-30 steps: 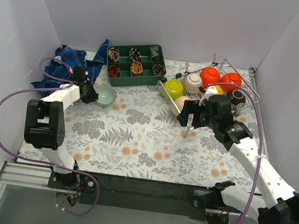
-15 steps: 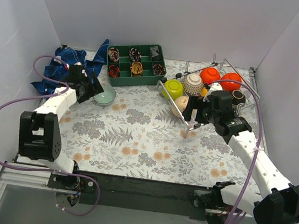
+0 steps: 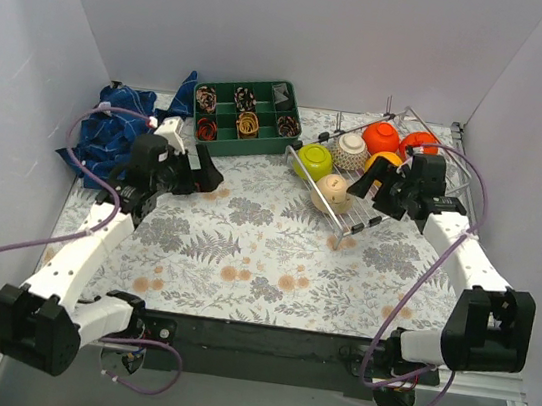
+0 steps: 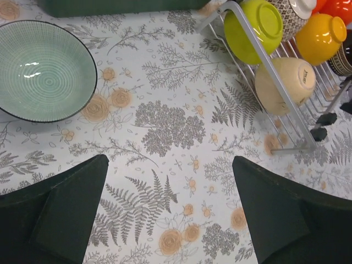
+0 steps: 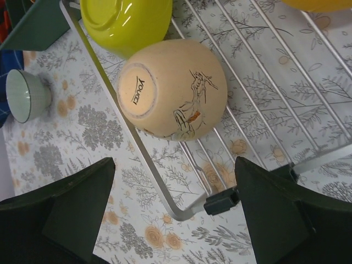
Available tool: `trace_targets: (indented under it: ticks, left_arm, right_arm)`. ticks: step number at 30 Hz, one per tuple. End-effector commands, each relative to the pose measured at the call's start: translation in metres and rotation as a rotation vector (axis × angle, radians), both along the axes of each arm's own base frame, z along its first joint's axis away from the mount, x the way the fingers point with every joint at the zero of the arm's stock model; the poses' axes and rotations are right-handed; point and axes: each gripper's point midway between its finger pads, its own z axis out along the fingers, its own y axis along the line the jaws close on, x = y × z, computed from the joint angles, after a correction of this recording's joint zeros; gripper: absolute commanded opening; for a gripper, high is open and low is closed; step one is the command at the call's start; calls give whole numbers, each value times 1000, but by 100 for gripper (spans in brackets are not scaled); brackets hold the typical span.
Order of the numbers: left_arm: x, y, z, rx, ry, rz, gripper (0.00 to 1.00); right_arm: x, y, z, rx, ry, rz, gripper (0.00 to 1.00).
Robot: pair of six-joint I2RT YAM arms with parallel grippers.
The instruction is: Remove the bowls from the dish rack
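The silver wire dish rack (image 3: 310, 184) stands at the back right. In it lie lime green (image 3: 315, 159), white dotted (image 3: 350, 152), two red-orange (image 3: 381, 136) (image 3: 421, 143), yellow-orange (image 3: 383, 161) and beige (image 3: 331, 191) bowls. My right gripper (image 3: 369, 189) hangs open over the rack's near left corner (image 5: 148, 159), just short of the beige bowl (image 5: 170, 91). A pale mint bowl (image 4: 44, 71) stands upright on the cloth to the left. My left gripper (image 4: 169, 159) is open above the bare cloth, apart from that bowl. In the top view my left gripper (image 3: 199, 173) hides the mint bowl.
A green compartment tray (image 3: 247, 109) with small patterned items sits at the back centre. A crumpled blue cloth (image 3: 110, 125) lies at the back left. White walls close in the left, right and back sides.
My left gripper opened, let go of the mint bowl and drew away to the right. My right gripper shifted back over the rack's corner, staying open.
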Motion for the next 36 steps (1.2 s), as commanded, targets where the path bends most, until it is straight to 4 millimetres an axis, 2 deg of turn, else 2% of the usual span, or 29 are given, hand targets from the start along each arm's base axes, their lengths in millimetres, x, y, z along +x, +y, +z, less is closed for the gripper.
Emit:
trace_targets:
  ticks: [1,2,3,5,6,11,19,21,28,36]
  left_arm:
    - [-32,-11,9,-88,-16,-86,98]
    - [-36,-13,9,-107,-14,-88,98]
    - [-42,-13,0,-118,6,-86,98]
    - [-49,-15,5,-151,-25,-89,98]
    - [-53,-14,-7,-148,-10,-88,98]
    - [-60,-9,-21,-114,-24,-98,98]
    - [-61,-3,-47,-80,-41,-85,98]
    - [-64,-2,-60,-69,-24,-90,98]
    - [-62,-3,-63,-67,-32,-93,98]
    - [-60,0,-66,-58,-25,-70,98]
  right_arm:
    - [20,22,13,161,-27,8,99]
    - [25,24,12,177,-33,7,98]
    - [27,26,4,196,-3,-4,99]
    - [31,29,-1,219,4,-8,99]
    - [35,32,-7,239,8,-7,98]
    - [46,39,-21,266,20,7,99]
    - [49,28,-48,254,59,-28,99]
    - [49,24,-54,236,59,-25,99]
    - [43,15,-67,227,69,4,99]
    - [43,20,-78,236,98,46,99]
